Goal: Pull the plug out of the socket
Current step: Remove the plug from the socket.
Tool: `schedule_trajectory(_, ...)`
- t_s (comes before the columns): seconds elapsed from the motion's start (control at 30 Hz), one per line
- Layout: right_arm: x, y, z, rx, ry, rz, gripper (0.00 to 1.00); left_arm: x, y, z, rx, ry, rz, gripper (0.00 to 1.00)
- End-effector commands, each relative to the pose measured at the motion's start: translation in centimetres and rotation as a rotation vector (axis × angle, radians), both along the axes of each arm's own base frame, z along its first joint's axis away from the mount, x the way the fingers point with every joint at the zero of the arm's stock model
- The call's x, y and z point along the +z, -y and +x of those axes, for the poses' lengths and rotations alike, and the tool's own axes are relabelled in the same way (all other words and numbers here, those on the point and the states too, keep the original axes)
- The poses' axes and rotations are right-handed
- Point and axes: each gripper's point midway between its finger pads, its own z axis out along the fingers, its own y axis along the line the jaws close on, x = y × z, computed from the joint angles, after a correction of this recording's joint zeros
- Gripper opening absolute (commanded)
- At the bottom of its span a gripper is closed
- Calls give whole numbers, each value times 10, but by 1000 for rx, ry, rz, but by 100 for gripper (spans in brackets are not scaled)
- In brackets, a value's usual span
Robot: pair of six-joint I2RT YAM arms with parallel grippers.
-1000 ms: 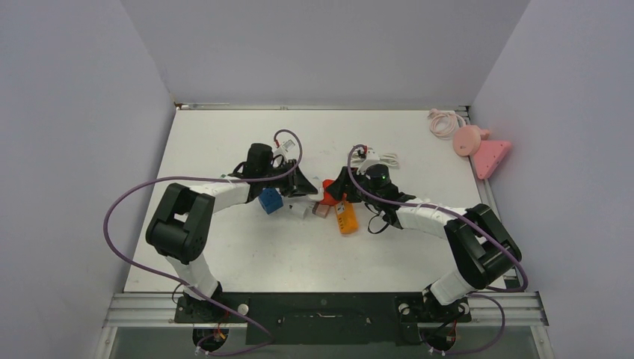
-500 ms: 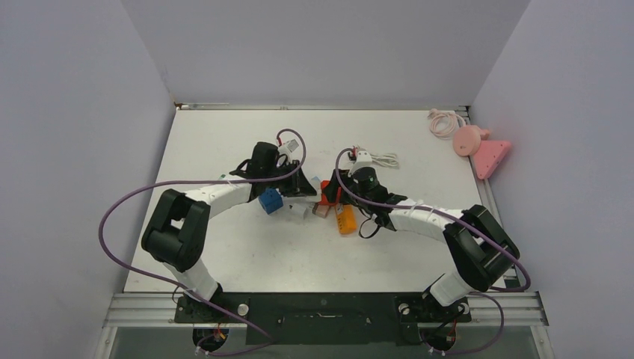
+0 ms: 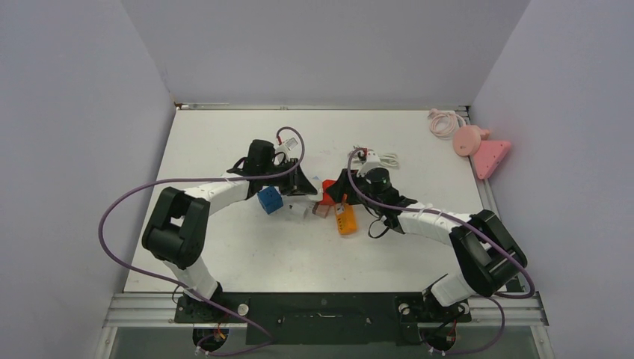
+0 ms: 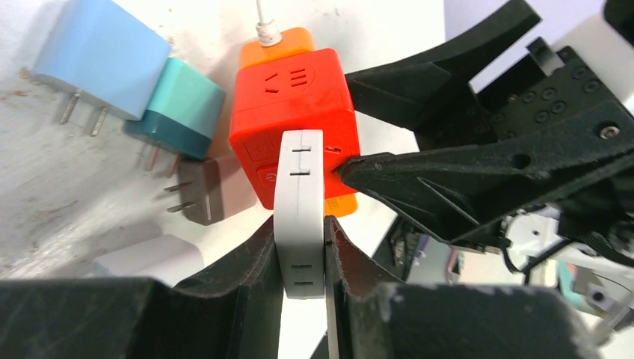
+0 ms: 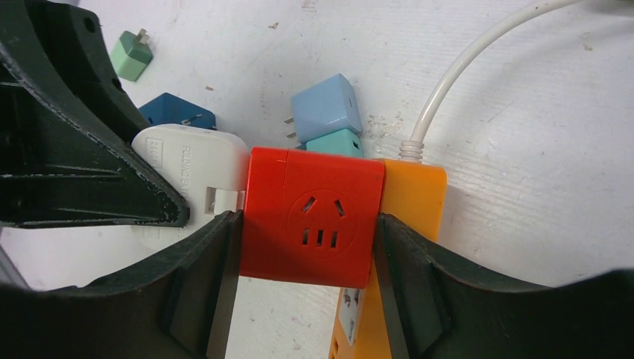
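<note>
A red cube socket is held above an orange power strip at the table's middle. A flat white plug is stuck into the cube's side, and a narrow gap shows between plug and cube. My left gripper is shut on the white plug, one finger on each flat face. My right gripper is shut on the red cube, fingers on two opposite sides. In the top view the two grippers, left and right, meet nose to nose.
Loose adapters lie round the cube: light blue, teal, brown, white, dark blue, green. A white cable runs off the strip. Pink objects sit at the back right.
The right wrist swung a little left, then back right. Both grippers stayed shut at the cube and plug, which remain joined.
</note>
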Motion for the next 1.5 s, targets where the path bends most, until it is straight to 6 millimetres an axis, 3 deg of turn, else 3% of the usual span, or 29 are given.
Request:
schedule_trajectory(0.0, 27, 10, 4, 17, 70, 108, 5, 9, -8, 16, -14, 27, -70, 0)
schedule_trajectory(0.23, 41, 9, 1, 44, 93, 187, 5, -1, -12, 16, 3, -7, -50, 0)
schedule_trajectory(0.43, 41, 11, 1, 41, 95, 195, 5, -2, -14, 17, 15, -16, -51, 0)
schedule_trajectory(0.87, 9, 29, 13, -64, 27, 69, 5, 27, -8, 17, -9, 86, -127, 0)
schedule_trajectory(1.13, 23, 27, 10, -56, 65, 117, 5, -15, -29, 21, 75, -48, 37, 0)
schedule_trajectory(1.47, 27, 29, 10, -63, 78, 116, 5, -35, -41, 24, 111, -82, 146, 0)
